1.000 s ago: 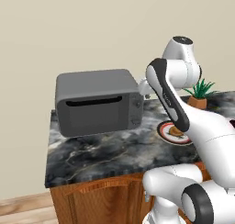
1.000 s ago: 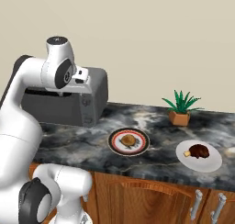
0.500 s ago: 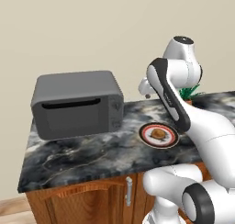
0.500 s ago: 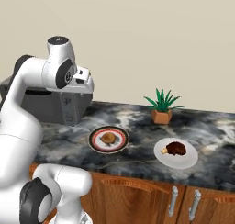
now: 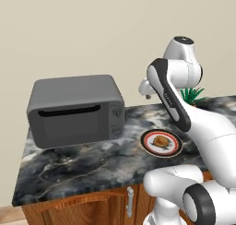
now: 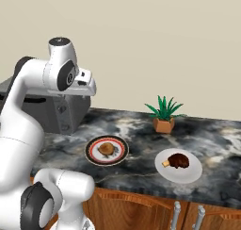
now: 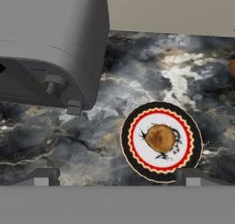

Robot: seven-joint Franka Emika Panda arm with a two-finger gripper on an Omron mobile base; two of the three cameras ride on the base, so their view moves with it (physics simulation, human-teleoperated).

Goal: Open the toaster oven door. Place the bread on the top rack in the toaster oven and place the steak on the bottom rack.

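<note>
1. The large grey boxy toaster oven [image 5: 76, 109] stands on the dark marbled stone counter [image 5: 92, 162], at its left part, near the wall.
2. The flat dark grey toaster oven door [image 5: 71, 123] with the long black handle slot is shut, upright against the front.
3. Two round knobs [image 7: 55, 85] sit on the panel at the right of the door; no brand name or writing can be read on the oven.
4. The small round golden-brown bread [image 6: 107, 149] lies in the middle of a round plate with a red and black patterned rim [image 6: 92, 154], just right of the oven.
5. The dark reddish-brown steak [image 6: 178, 160] lies on a plain white plate [image 6: 188, 173], further right, apart from the bread plate.
6. A small green plant in a brown pot [image 6: 163, 115] stands behind them, near the wall.
7. The two-finger gripper [image 7: 117, 175] hangs in the air above the counter, fingers spread wide, holding nothing.
</note>
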